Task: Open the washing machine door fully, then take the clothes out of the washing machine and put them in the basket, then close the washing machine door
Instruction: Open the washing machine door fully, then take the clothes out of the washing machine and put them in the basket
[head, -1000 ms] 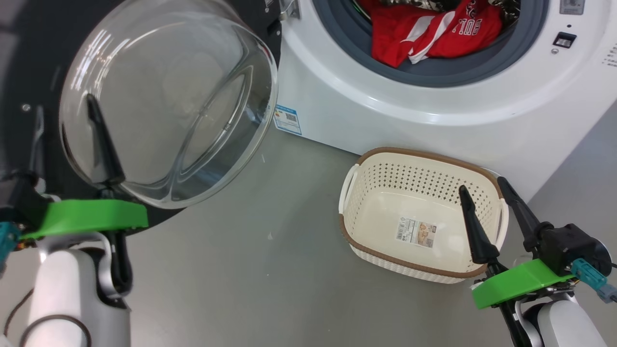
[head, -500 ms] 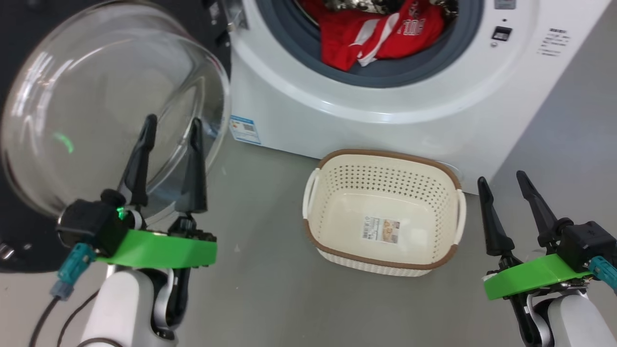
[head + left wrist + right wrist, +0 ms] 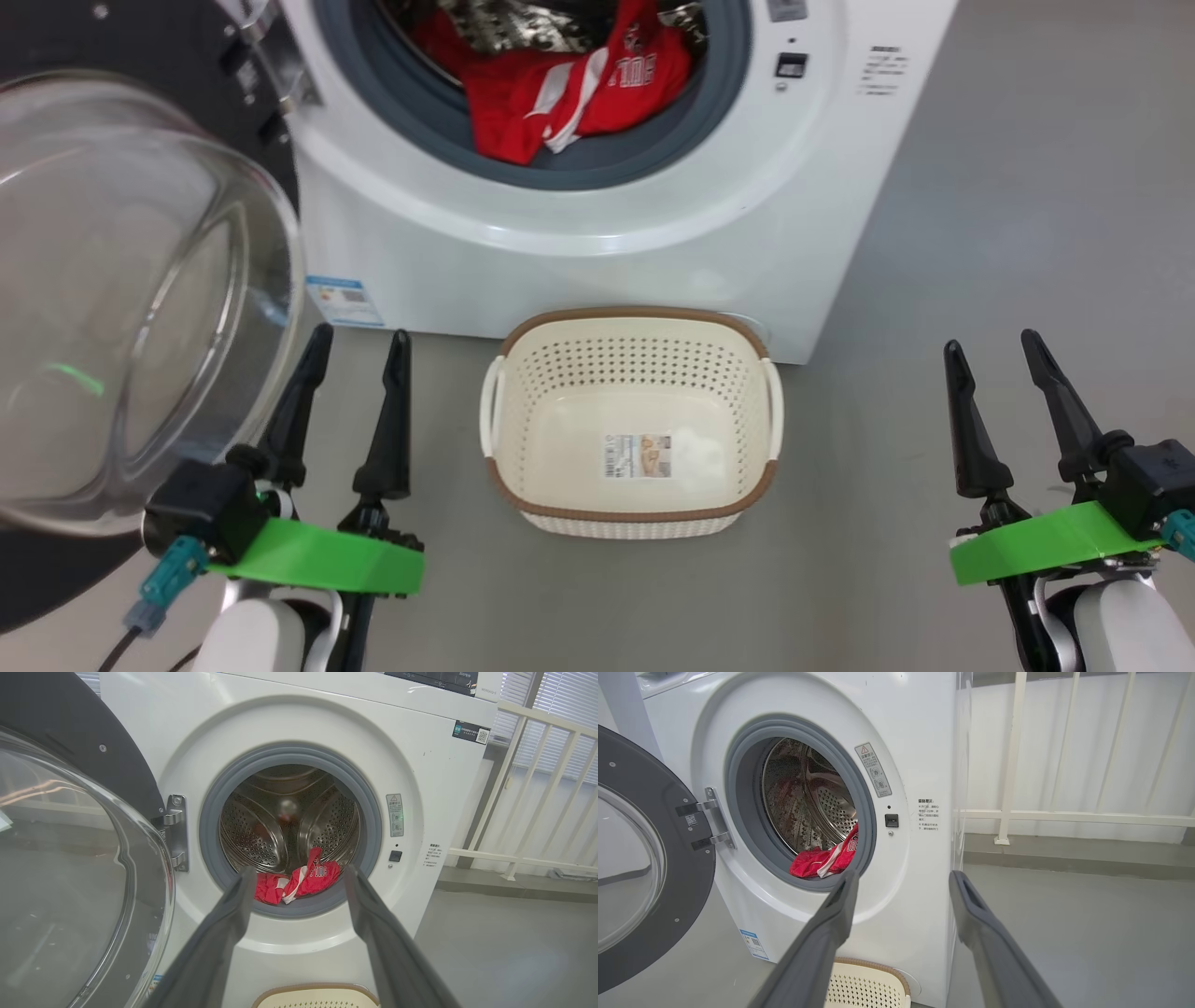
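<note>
Nearest, the left fingers point(image 3: 389, 411) at 7 o'clock and the right fingers point(image 3: 966, 420) at 4 o'clock stand wide and empty. At centre, the basket point(image 3: 635, 314) sits before the washing machine point(image 3: 597, 271) (to catch laundry, I think). The door point(image 3: 140, 299) hangs open at 9 o'clock, so the clothes point(image 3: 560, 103) inside, at 12, are reachable.

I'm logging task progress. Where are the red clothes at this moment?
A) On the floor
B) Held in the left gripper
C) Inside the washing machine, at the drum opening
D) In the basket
C: the clothes lie at the lower front of the drum in the washing machine, and the basket holds no garment.
</note>
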Available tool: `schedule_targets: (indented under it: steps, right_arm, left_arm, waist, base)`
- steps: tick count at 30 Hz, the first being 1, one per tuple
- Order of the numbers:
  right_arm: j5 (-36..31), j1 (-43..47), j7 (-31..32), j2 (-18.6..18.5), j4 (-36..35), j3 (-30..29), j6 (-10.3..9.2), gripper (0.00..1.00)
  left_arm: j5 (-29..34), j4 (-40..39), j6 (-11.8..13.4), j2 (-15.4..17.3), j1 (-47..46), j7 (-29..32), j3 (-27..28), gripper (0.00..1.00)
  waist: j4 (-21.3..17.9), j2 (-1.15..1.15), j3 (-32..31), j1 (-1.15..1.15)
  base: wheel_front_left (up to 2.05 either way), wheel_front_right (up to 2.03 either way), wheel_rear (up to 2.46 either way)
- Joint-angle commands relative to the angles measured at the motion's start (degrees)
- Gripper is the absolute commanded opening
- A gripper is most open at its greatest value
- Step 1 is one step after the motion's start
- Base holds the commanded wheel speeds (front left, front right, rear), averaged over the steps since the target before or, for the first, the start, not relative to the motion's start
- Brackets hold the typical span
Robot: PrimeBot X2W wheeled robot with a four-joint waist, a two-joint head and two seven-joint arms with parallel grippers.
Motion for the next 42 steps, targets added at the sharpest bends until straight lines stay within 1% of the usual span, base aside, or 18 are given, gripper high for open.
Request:
schedule_targets:
  steps: [1, 10, 22, 26, 34, 42]
  right_arm:
    - [-0.22, 0.07, -0.74, 0.06, -1.99, 1.46, 0.36, 1.0]
    - [0.55, 3.07, -0.76, 0.06, -4.69, 1.79, 0.36, 1.0]
    - [1.56, 7.02, -0.76, 0.06, -4.76, 1.35, 0.36, 1.0]
    - [2.07, 8.6, -0.76, 0.06, -4.88, 0.49, 0.36, 1.0]
    - [1.87, 9.56, -0.76, 0.06, -4.93, 0.7, 0.36, 1.0]
    - [2.24, 9.43, -0.76, 0.06, -4.66, 1.33, 0.36, 1.0]
  left_arm:
    - [-0.32, -1.47, -0.5, 1.55, 0.44, -0.02, 1.67, 1.0]
    - [0.64, -2.05, 0.05, 2.83, 3.67, -0.15, 1.75, 1.0]
    - [0.79, -0.98, 1.29, 3.93, 9.89, -0.24, 2.95, 1.0]
    - [1.35, -1.39, 2.64, 3.92, 11.73, -0.26, 3.44, 1.0]
    - [0.72, -1.73, 3.21, 3.94, 13.09, -0.24, 3.79, 1.0]
    - [0.22, -1.37, 3.6, 3.86, 12.71, 0.22, 3.41, 1.0]
  waist:
    - [-3.21, 0.0, -1.79, 0.0]
    - [-6.95, 0.0, -4.02, 0.0]
    - [-9.6, 0.0, -6.97, 0.0]
    - [-9.87, 0.0, -8.45, 0.0]
    - [-10.44, 0.0, -9.88, 0.0]
    - [-10.17, 0.0, -10.19, 0.0]
  base:
    - [0.0, 0.0, 0.0]
    - [0.0, 0.0, 0.0]
    - [0.0, 0.0, 0.0]
    - [0.0, 0.0, 0.0]
    - [0.0, 0.0, 0.0]
    - [0.01, -0.01, 0.0]
